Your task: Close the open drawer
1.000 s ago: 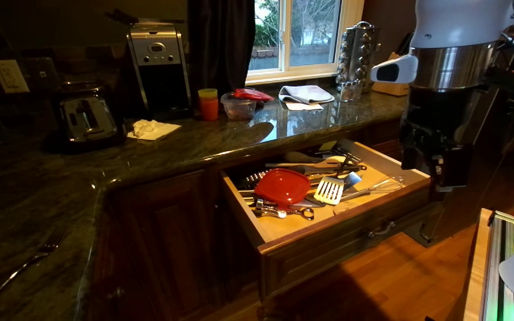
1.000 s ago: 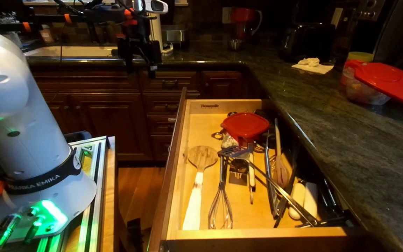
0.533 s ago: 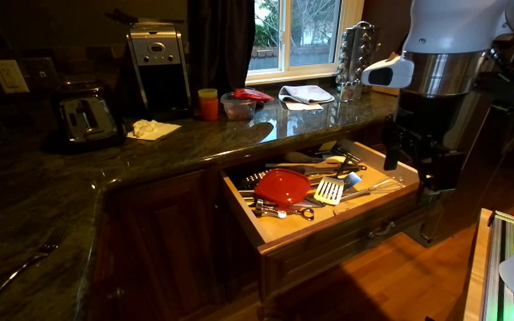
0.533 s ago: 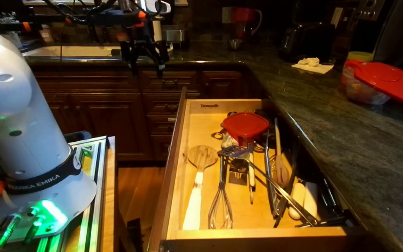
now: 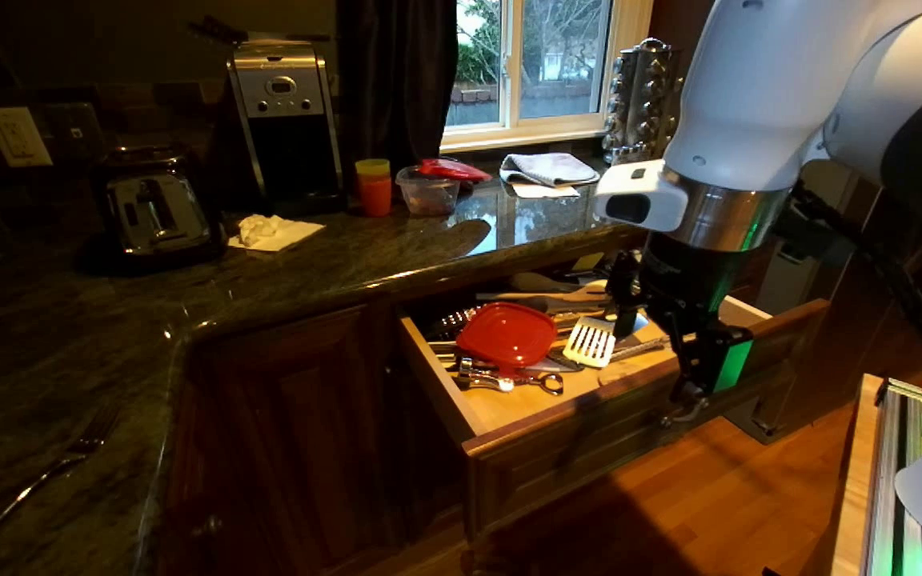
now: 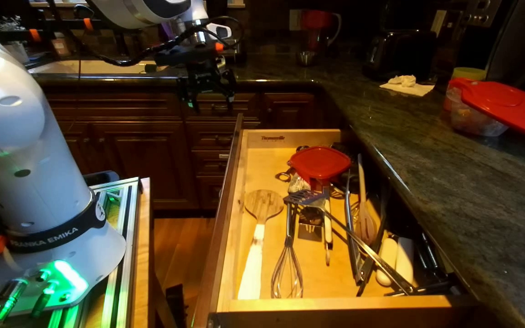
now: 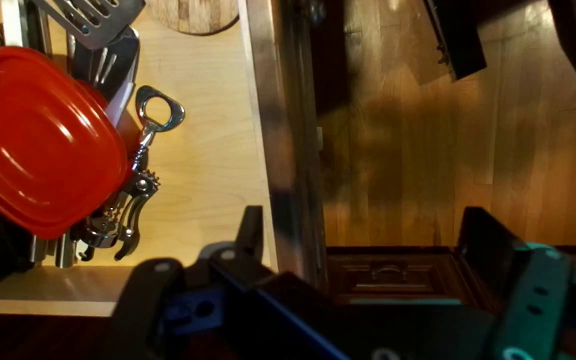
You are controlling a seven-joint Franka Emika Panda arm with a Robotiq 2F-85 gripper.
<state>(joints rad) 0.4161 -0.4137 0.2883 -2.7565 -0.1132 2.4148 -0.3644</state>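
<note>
The drawer is pulled out from under the counter, with its dark wood front [image 5: 557, 468] and pale inner box showing in both exterior views, its front wall also here [image 6: 226, 214]. A red plastic lid [image 5: 509, 332] and several utensils lie in it. A metal handle [image 5: 681, 418] sits on its front. My gripper [image 5: 657, 360] is open and empty, pointing down at the drawer front. It also shows in an exterior view [image 6: 211, 104] by the drawer's far end. In the wrist view my gripper [image 7: 363, 215] has the drawer's front edge [image 7: 288, 150] between its fingers, nearer the left one. I cannot tell whether they touch.
The dark stone counter [image 6: 404, 150] overhangs the drawer's back. Dark cabinets [image 6: 137, 159] stand beyond the drawer's far end. The robot's base table [image 6: 141, 237] stands across from the drawer front, with wood floor [image 7: 408, 150] between. A red-lidded container [image 6: 508, 107] sits on the counter.
My gripper has moved down and across toward the middle of the drawer front, now overlapping it in an exterior view. It stays open. The drawer has not moved.
</note>
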